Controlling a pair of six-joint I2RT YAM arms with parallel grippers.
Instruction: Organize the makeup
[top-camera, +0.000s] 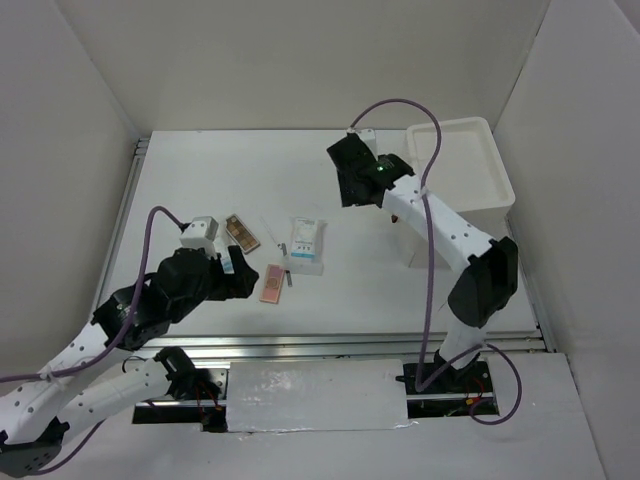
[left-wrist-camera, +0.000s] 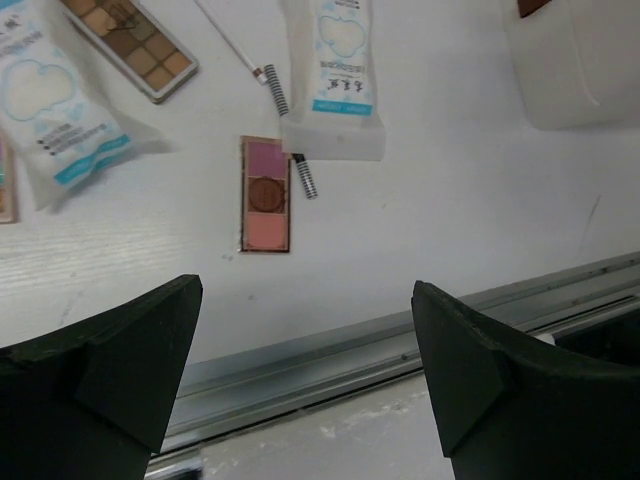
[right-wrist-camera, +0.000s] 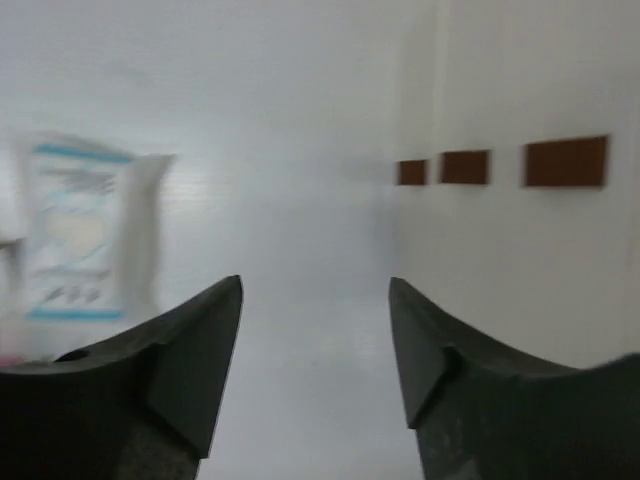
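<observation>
Hovering with jaws spread wide, the left gripper (left-wrist-camera: 305, 292) has the pink blush palette (left-wrist-camera: 265, 193) on the bench (left-wrist-camera: 470, 230) at its 12 o'clock, long axis running 12 to 6; this arm is nearer. The right gripper (right-wrist-camera: 315, 290), parted and empty, faces the white drawer box (right-wrist-camera: 520, 250)

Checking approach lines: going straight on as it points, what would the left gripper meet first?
Probably the small rectangular pink-and-brown palette, flat on the white table ahead of the open left gripper; depth is unclear.
</observation>
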